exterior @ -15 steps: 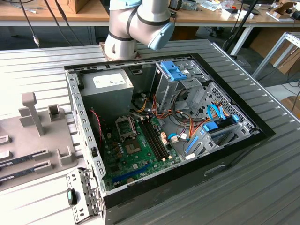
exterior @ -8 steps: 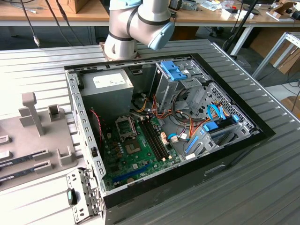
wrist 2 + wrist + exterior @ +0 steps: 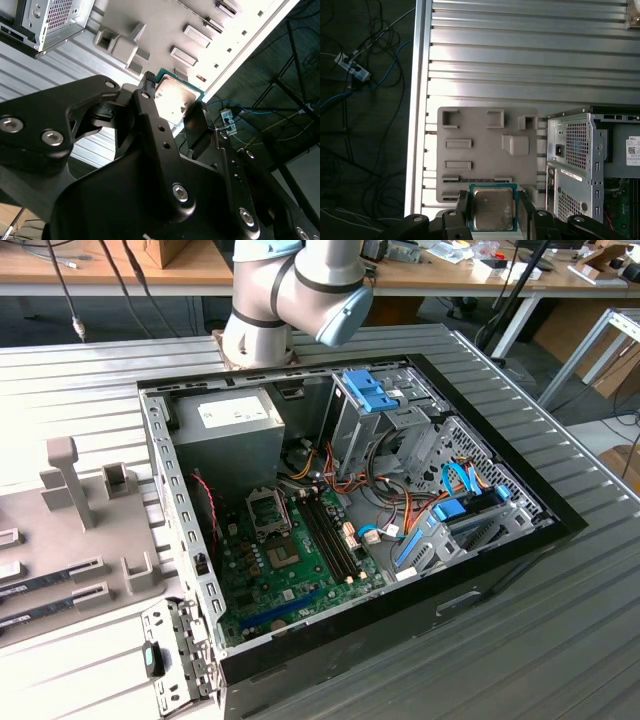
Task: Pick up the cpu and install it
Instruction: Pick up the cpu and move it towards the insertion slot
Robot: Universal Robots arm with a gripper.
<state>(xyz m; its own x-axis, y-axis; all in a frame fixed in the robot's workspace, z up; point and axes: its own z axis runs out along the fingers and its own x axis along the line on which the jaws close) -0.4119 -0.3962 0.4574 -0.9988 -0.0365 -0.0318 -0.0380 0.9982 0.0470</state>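
Gripper (image 3: 494,212) clamping cpu (image 3: 492,207) by two opposite edges, narrowed to chip width | cpu hanging over grey fixture tray (image 3: 485,150) on bench (image 3: 520,60), apparently clear of it | computer case (image 3: 350,625) sitting beside that tray

In the first wrist view, my tool (image 3: 494,214) grips the cpu (image 3: 493,207), and my fingers (image 3: 465,215) cover its two side rims. In the second wrist view, the part of the cpu nearest my wrist is hidden behind my tool. The grey tray (image 3: 485,150) beyond my tool is partly hidden behind the cpu. The computer case (image 3: 580,150) beside my tool runs out of the picture. In the exterior view, my arm (image 3: 300,290) is cut off at the picture's edge.
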